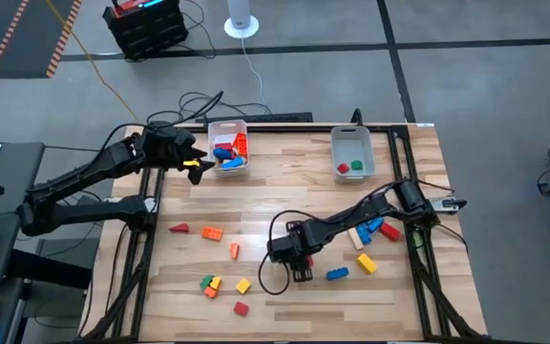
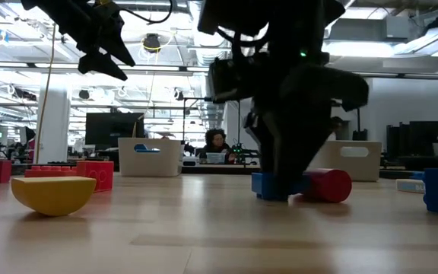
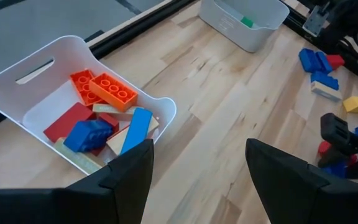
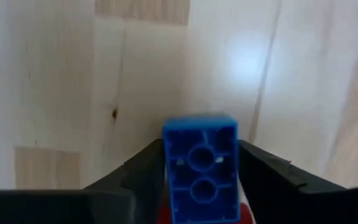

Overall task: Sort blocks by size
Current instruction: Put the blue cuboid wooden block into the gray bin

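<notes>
Right gripper (image 4: pixel 199 180) clamps blue block (image 4: pixel 200 168)

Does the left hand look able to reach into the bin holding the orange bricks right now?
Probably yes: the left hand hangs open right beside that bin, whose top is open, and nothing lies between them.
</notes>
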